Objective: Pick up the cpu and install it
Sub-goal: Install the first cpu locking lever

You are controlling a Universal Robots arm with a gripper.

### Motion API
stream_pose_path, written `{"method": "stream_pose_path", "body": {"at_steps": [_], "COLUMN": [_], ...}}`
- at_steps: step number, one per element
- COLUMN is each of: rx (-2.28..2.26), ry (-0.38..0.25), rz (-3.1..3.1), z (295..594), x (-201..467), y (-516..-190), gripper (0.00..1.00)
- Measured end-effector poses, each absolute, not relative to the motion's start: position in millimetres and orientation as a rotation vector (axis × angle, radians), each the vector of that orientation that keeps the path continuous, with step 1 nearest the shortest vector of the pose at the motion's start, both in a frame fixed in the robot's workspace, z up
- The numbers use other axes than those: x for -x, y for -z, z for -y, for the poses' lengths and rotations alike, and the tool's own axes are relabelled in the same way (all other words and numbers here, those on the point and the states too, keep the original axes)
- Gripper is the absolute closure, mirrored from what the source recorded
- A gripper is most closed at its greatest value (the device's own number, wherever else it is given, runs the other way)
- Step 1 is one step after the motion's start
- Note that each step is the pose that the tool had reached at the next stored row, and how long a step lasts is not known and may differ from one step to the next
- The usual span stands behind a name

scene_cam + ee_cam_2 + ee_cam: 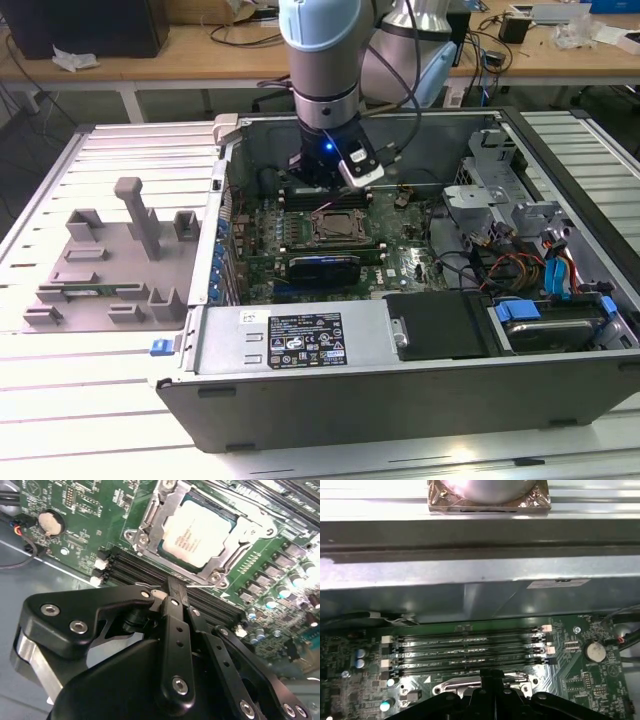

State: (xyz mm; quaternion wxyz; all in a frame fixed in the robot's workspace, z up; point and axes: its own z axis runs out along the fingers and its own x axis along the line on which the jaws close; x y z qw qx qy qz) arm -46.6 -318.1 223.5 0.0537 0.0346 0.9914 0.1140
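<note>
The cpu (197,532), a flat square chip with a shiny silver top, lies in the socket frame (150,517) on the green motherboard. Metal bracket edges run around it. In the second wrist view my gripper (173,586) hangs just off the socket's edge over the black memory slots (135,572). Its fingers are shut together and hold nothing. The exterior view has my gripper (313,190) inside the open computer case, right behind the socket (333,228). The first wrist view catches the gripper (490,677) above the memory slots (465,650).
The case wall (480,587) rises close behind the memory slots. A grey fixture plate with blocks (110,260) lies outside the case on the exterior view's left. Cables and drive bays (540,260) crowd the right; the power supply (300,340) lies along the front. A coin battery (51,523) sits near the socket.
</note>
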Motion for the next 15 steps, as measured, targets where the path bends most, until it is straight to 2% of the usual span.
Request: {"method": "stream_pose_path", "body": {"at_steps": [15], "rx": [-0.127], "ry": [-0.338], "rz": [-2.949], "z": [308.8], "x": [57.1], "y": [-210.3], "gripper": [0.89]}}
